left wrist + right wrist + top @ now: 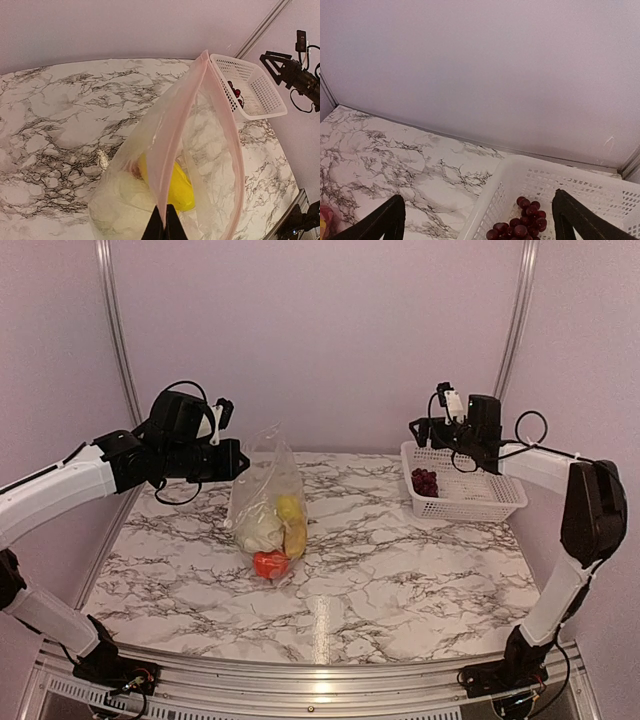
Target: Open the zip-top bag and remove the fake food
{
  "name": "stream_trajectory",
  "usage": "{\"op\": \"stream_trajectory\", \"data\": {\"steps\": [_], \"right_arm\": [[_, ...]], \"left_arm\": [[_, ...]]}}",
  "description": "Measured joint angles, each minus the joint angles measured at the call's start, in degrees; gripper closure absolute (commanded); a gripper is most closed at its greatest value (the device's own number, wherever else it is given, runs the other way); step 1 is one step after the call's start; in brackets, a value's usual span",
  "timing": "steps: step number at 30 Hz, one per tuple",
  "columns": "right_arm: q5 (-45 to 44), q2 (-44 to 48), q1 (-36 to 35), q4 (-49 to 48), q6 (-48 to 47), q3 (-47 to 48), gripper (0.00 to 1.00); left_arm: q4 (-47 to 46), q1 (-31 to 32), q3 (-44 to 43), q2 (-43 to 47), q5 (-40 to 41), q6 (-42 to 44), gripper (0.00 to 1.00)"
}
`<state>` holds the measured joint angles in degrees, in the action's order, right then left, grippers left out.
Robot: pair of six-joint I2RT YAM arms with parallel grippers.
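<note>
Left end effector (165, 221) is holding the zip-top bag (265, 498) up by its edge while the right end effector (477, 199) is hovering over the white lattice basket (482, 506).

The left fingers are pressing together on the bag's pink zip strip. The bag's mouth is gaping open, and its bottom is resting on the marble surface (400, 580), left of centre. Inside it, a pale green leafy piece (259, 532), yellow pieces (292, 522) and an orange-red ball (270, 563) are sitting low, the ball nearest. The right fingers are standing wide apart, gripping nothing, above the basket at the far right. A dark grape cluster (425, 481) is lying in the basket's left end.
</note>
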<state>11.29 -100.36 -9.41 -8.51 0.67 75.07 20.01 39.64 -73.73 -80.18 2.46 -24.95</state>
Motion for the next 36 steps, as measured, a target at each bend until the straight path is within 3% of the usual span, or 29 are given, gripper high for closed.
{"op": "stream_trajectory", "data": {"steps": [8,14,20,24,30,36], "right_arm": [[11.6,3.1,0.0,2.8,4.5,5.5,0.02],[18.4,3.7,-1.4,3.6,11.8,6.9,0.10],[21.6,5.1,-7.1,5.6,15.3,6.4,0.20],[21.5,10.1,-11.7,5.1,15.5,1.8,0.25],[18.1,17.2,-19.8,2.7,14.1,-7.0,0.49],[12.5,19.0,-28.2,0.4,15.2,-15.2,0.65]], "left_arm": [[2.5,-0.7,-4.1,-0.7,3.7,1.0,1.00],[5.6,-1.0,-11.5,-0.7,5.1,3.8,1.00],[5.6,-0.7,-13.2,-1.6,2.2,4.8,1.00],[3.5,0.9,-9.8,-4.3,-0.6,4.1,1.00],[-1.3,3.5,-7.4,-11.6,-6.3,1.1,1.00],[-6.1,5.0,-7.4,-17.7,-11.5,-2.3,1.00]]}}
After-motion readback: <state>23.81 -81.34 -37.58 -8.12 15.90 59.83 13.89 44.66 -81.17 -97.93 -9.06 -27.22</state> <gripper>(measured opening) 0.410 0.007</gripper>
